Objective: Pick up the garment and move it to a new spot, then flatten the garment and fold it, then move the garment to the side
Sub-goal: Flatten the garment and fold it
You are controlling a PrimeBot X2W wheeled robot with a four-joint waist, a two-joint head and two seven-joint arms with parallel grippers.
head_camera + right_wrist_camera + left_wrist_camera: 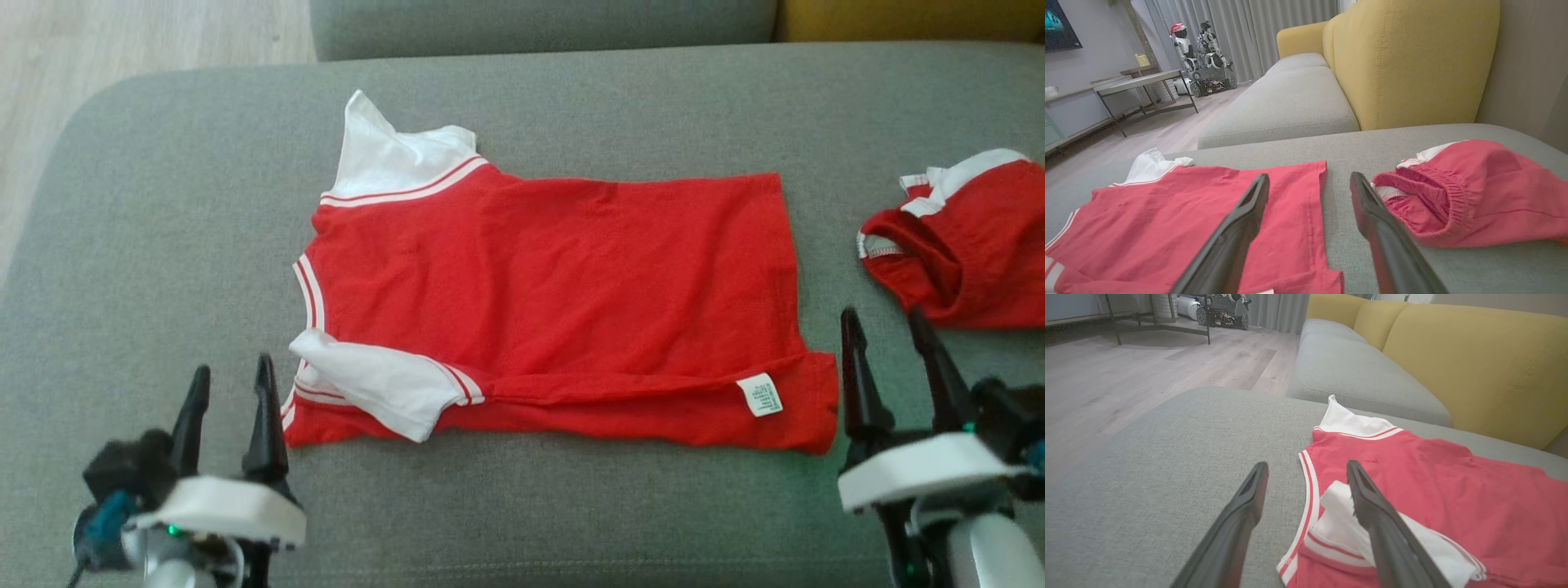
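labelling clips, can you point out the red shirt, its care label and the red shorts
red shirt (563,278), head view, middle of the body
care label (760,395), head view, white tag near the hem
red shorts (1490,192), right wrist view, crumpled fabric

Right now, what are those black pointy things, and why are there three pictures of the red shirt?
They are a robot's fingers. It has two arms, each ending in a hand with two long dark fingers. One picture comes from a camera on its head, looking down: the left hand sits low on the left, the right hand low on the right. The other two come from cameras on its wrists, looking along the fingers. Both hands are open and hold nothing. On the grey cushion lies a red shirt with white sleeves, its near edge folded over. Beside it sits a bunched pair of red shorts.
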